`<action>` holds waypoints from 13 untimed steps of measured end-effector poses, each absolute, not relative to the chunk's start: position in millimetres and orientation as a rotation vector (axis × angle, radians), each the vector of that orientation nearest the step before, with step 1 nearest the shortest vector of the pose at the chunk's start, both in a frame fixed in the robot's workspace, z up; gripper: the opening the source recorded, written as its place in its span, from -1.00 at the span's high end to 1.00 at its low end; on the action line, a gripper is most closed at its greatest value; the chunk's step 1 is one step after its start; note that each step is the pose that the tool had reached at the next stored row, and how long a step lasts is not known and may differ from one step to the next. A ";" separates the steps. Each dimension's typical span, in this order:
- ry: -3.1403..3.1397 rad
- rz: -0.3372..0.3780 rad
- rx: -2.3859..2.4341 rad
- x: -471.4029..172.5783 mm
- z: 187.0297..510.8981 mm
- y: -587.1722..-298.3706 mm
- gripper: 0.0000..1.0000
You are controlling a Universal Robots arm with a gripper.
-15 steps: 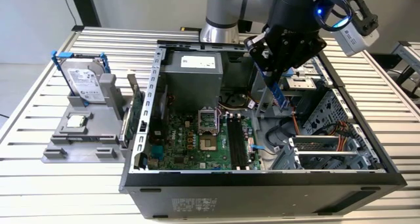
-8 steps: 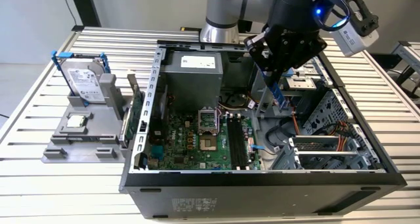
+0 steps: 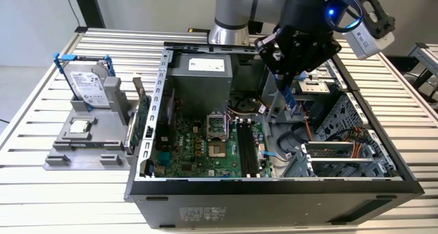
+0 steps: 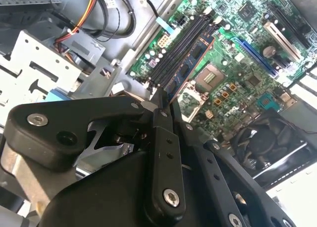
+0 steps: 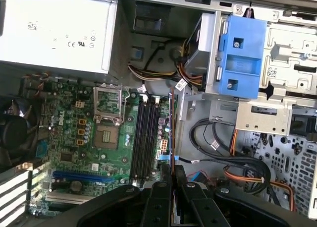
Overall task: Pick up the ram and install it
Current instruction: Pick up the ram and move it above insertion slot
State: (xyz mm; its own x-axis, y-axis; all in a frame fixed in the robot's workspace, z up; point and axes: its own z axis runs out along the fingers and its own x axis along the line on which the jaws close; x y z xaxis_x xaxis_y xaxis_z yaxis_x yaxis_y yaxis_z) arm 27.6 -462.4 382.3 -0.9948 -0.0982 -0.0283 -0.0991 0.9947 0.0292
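Gripper: I have the gripper (image 3: 286, 80) clamped narrow on the ram (image 3: 290, 99). Its black fingers (image 4: 159, 133) press flat on both faces at one end of the stick.

Ram: It hangs on end from the gripper, above the open computer case (image 3: 274, 193) and clear of the board. In the second wrist view its dark length juts out past the fingertips.

Memory slots: In the exterior view the memory slots (image 3: 250, 149) lie at about seven o'clock from the ram. In the first wrist view the stick shows edge-on just beside them, not yet seated.

Case contents: The case lies on its side, lid off. It holds the green motherboard (image 3: 198, 152) with its processor socket (image 3: 217, 151), a grey power supply (image 3: 202, 75) at twelve o'clock from the board, and bundled cables. The blue drive bracket (image 5: 242, 58) sits among the metal bays.

Grey tray: In the exterior view the grey tray (image 3: 61, 162) sits at nine o'clock from the case. It carries an upright hard drive (image 3: 89, 85) in a blue frame and a processor chip (image 3: 81, 125).

Green card: A green card (image 3: 140, 121) stands on edge between tray and case.

Table: Everything rests on a slatted table (image 3: 41, 193).
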 end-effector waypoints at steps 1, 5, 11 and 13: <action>3.111 0.047 -0.148 27.6 382.3 -462.4 1.00; 3.112 0.047 -0.125 27.6 382.3 -462.4 1.00; 3.113 0.046 -0.078 27.6 382.2 -462.4 1.00; 3.113 0.046 -0.061 27.6 382.2 -462.4 1.00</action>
